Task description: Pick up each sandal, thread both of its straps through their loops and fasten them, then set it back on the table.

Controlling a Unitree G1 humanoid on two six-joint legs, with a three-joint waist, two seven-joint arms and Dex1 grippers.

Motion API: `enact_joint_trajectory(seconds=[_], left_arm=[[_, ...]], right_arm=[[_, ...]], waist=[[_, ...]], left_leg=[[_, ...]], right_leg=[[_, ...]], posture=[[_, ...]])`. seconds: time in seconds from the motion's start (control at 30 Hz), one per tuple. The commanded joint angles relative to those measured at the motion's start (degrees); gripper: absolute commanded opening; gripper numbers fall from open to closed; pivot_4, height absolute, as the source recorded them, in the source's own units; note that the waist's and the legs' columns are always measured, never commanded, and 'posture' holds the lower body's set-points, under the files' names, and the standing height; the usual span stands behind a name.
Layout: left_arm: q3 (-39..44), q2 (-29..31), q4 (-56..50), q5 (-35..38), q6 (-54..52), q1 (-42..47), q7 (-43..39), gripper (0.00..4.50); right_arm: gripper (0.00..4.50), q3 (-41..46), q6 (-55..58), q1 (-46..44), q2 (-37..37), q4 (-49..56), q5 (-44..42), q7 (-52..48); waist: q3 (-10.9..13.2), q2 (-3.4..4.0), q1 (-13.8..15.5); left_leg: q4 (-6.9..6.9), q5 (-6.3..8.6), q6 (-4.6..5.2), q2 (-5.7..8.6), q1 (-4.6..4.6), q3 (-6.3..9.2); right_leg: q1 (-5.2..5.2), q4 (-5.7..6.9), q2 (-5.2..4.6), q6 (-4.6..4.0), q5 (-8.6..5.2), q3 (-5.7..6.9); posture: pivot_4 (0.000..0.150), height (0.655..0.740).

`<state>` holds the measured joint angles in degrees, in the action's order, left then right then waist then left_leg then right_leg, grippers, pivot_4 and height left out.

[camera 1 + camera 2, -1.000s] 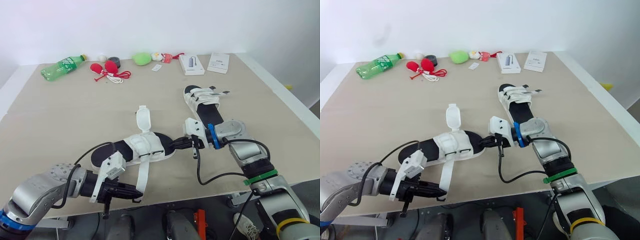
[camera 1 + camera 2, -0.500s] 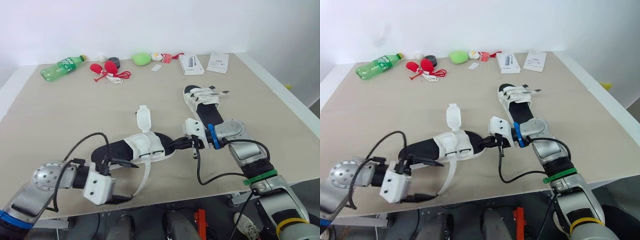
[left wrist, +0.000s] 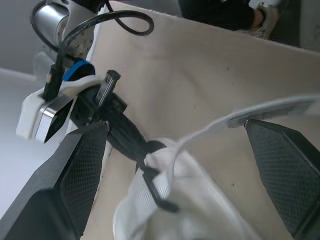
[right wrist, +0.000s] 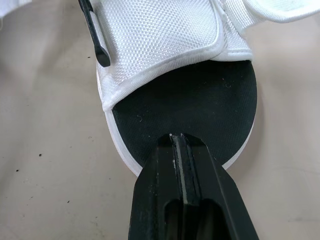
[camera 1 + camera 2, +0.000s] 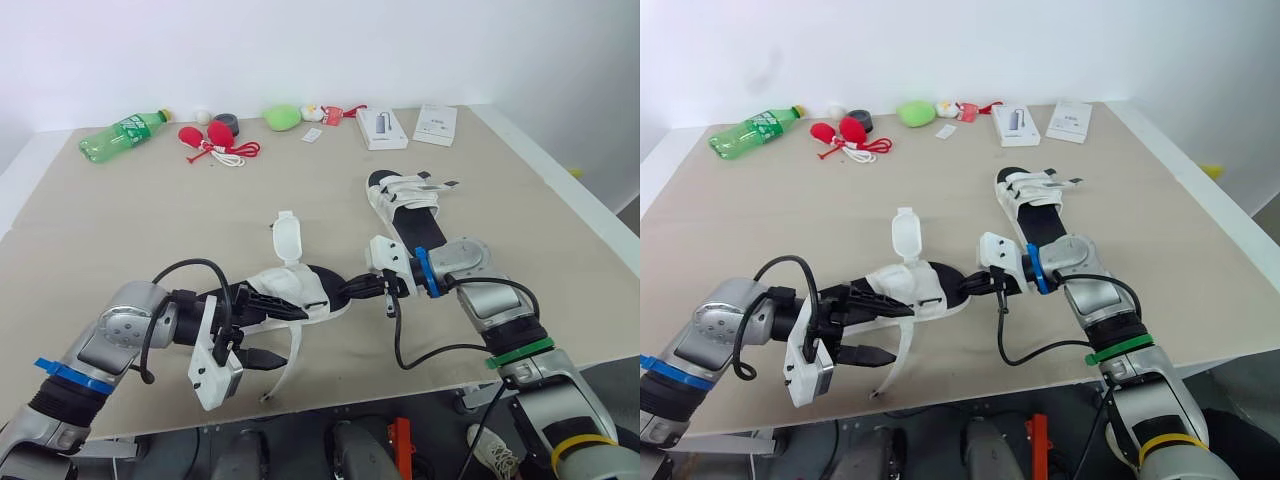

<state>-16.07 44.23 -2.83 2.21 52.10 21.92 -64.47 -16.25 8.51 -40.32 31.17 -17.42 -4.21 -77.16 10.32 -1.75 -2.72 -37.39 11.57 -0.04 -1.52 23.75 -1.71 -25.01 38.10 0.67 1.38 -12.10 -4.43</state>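
Resting on the toe of the near sandal [image 5: 285, 292] from its three-o'clock side, the right gripper [image 5: 352, 290] is keeping its empty fingers shut on top of the black sole. It is most likely steadying the shoe so that it is not sliding while the other arm is working.

The left gripper [image 5: 285, 340] is reaching in from eight o'clock with its fingers spread wide, gripping nothing. The long loose strap [image 5: 281, 375] is trailing between them toward six o'clock, apparently being lined up for a catch. A shorter strap [image 5: 287, 238] is standing open toward twelve o'clock, so neither is fastened yet. The far sandal [image 5: 408, 205] is lying untouched at one o'clock of the near one.

Everything is resting on a tan table [image 5: 120, 230]. Its twelve-o'clock edge is carrying a green bottle [image 5: 125, 133], red trinkets [image 5: 215, 135] and two white boxes [image 5: 382, 128], with a plain white wall [image 5: 300, 50] rising behind.
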Motion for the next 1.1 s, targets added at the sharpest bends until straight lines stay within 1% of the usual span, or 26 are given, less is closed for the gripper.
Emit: enact_joint_trajectory(seconds=[0.03,0.27,0.47,0.5,0.53,0.57,0.63,0.7,0.8,1.1], left_arm=[[-1.18,1.06,-0.84,2.20,-0.35,0.96,-0.06,4.47],[-2.55,-1.56,-2.09,2.47,-3.87,2.56,1.90,4.47],[-4.73,-2.03,-2.27,1.01,-6.65,3.74,0.56,4.47],[-5.09,-2.16,-2.40,1.07,-6.92,3.94,0.31,4.08],[-5.36,-2.28,-2.48,1.02,-7.12,4.11,0.12,3.81],[-5.60,-2.37,-2.53,0.88,-7.22,4.32,-0.02,3.45],[-6.08,-2.33,-2.61,0.80,-7.91,4.64,-0.34,2.46],[-6.10,-2.66,-3.17,1.27,-9.19,4.91,-0.04,1.31],[-5.34,-3.47,-5.21,3.55,-14.49,5.07,0.81,0.06],[1.55,-4.04,-15.15,22.03,-53.89,0.91,7.39,0.06]], right_arm=[[0.00,-0.20,0.11,-0.02,0.81,-0.16,0.40,-0.02],[0.00,-0.12,0.61,0.44,1.08,0.36,0.41,0.33],[0.00,-0.11,0.71,0.24,0.98,0.14,0.41,0.55],[0.00,-0.12,0.73,0.24,0.96,0.14,0.39,0.57],[0.00,-0.12,0.72,0.24,0.94,0.12,0.38,0.58],[0.00,-0.13,0.69,0.24,0.93,0.09,0.39,0.59],[0.00,-0.13,0.70,0.28,0.97,0.10,0.39,0.60],[0.00,-0.09,0.74,0.41,1.13,0.27,0.35,0.55],[0.00,0.01,0.80,0.57,1.44,0.47,0.33,0.47],[0.00,0.02,0.56,0.97,1.78,0.78,0.37,0.48]], waist=[[0.00,0.00,0.00],[0.00,0.00,0.01],[0.00,0.00,0.01],[0.00,0.00,0.02],[0.00,0.00,0.01],[0.00,0.00,0.02],[0.00,0.00,0.02],[0.00,0.00,0.02],[0.00,0.00,0.02],[0.00,0.00,0.00]], left_leg=[[0.00,0.00,0.00,-0.02,0.00,0.00],[-0.02,0.00,0.00,0.00,0.01,-0.02],[-0.04,0.00,0.00,0.00,0.00,-0.02],[-0.04,0.00,0.00,-0.01,0.00,-0.01],[-0.04,0.00,0.00,0.00,0.00,-0.01],[-0.04,0.00,0.00,-0.01,0.00,-0.01],[-0.04,0.00,0.00,0.00,0.00,-0.02],[-0.05,0.00,0.00,0.00,0.00,-0.02],[-0.05,0.00,0.00,0.00,0.00,-0.02],[-0.07,0.00,0.00,0.00,0.01,0.07]], right_leg=[[0.00,0.00,0.02,-0.05,-0.02,0.00],[0.00,0.00,0.01,0.01,0.01,-0.03],[0.01,0.00,0.04,0.00,0.01,-0.06],[0.01,0.00,0.05,0.01,0.01,-0.06],[0.01,0.00,0.04,0.01,0.01,-0.06],[0.02,0.00,0.05,0.02,0.02,-0.06],[0.02,0.00,0.04,0.01,0.01,-0.06],[0.02,0.00,0.04,0.01,0.01,-0.08],[0.02,0.00,0.04,0.01,0.01,-0.08],[0.03,0.02,0.07,0.12,0.04,-0.02]], posture=[[0.150,0.7400],[0.150,0.7400],[0.150,0.7400],[0.150,0.7400],[0.150,0.7400],[0.150,0.7400],[0.150,0.7400],[0.150,0.7400],[0.150,0.7400],[0.150,0.7400]])
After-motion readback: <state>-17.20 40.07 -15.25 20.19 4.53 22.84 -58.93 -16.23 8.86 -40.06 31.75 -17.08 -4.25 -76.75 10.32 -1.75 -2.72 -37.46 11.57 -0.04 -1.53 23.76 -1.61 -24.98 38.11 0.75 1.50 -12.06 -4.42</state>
